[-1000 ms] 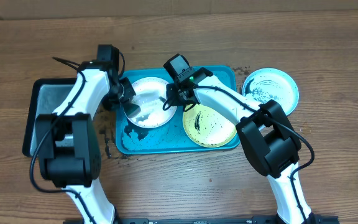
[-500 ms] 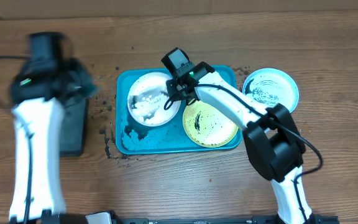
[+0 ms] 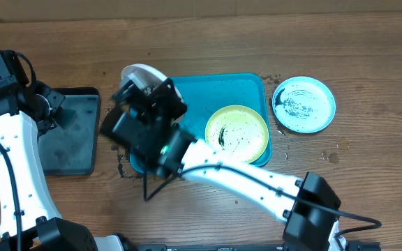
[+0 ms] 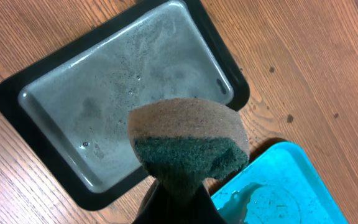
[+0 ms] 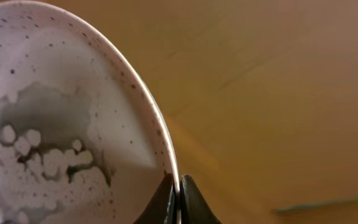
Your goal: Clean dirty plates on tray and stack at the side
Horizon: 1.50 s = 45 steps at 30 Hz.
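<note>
Overhead view: the tray [image 3: 250, 87] lies mid-surface, and everything else is placed from it. The yellow-green plate [image 3: 237, 134] sits flat in the tray's right half, dark smears across its centre. The light blue plate [image 3: 303, 104] rests on the surface [image 3: 257, 35] just off the tray's right edge, apart from it and also streaked with black. The white plate [image 3: 139, 72] is off the tray, raised and tilted above its top left corner.

The right wrist view shows the right hand [image 5: 179, 200] closed on that plate's rim, one finger on each face. The plate's face is speckled and carries grey film and white foam.

Left of the tray lies a black tray [image 3: 68, 139], its floor wet and hazy. The left hand [image 3: 53, 111] hangs over the black tray's far side, away from the turquoise tray. In the left wrist view it is closed on a sponge [image 4: 188, 140] with a tan top and dark green scouring face, pinched from below. That view also catches a wet corner of the turquoise tray. Dark crumbs [image 3: 121, 164] dot the surface just beside the tray's lower left edge.
</note>
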Motion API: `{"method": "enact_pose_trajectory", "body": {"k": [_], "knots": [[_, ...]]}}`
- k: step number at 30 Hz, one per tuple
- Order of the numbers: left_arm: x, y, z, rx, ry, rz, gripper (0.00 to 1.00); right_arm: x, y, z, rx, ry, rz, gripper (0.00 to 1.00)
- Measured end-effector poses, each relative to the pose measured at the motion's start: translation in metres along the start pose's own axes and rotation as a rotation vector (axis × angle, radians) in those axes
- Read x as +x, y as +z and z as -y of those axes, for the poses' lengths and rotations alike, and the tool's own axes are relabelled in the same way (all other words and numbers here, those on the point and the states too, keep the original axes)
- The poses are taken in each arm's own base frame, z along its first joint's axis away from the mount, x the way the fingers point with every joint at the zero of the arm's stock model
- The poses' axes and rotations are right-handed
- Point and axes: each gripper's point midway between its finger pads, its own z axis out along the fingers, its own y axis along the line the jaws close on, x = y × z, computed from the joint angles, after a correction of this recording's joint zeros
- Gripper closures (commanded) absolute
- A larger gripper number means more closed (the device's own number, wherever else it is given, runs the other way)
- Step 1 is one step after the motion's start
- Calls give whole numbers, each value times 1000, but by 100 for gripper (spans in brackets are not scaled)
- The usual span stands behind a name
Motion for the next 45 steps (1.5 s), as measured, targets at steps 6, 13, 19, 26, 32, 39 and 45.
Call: {"method": "enact_pose_trajectory", "body": {"k": [6, 13, 19, 26, 32, 39, 45], "knots": [[2, 0, -5, -13, -30, -15, 96, -11, -18, 17, 139, -173, 18, 96], [1, 0, -7, -14, -42, -14, 96, -9, -19, 30, 209, -313, -17, 96], [1, 0, -7, -14, -42, -14, 96, -11, -19, 32, 221, -318, -18, 96], [1, 0, -7, -14, -42, -14, 96, -7, -12, 32, 200, -241, -19, 96], [1, 0, -7, -14, -42, -14, 96, 52, 36, -1, -126, -168, -170, 96], [1, 0, -6, -13, -42, -14, 96, 125, 93, 35, -280, 260, -502, 96], [1, 0, -6, -13, -42, -13, 96, 192, 126, 129, -459, 748, -747, 96]]}}
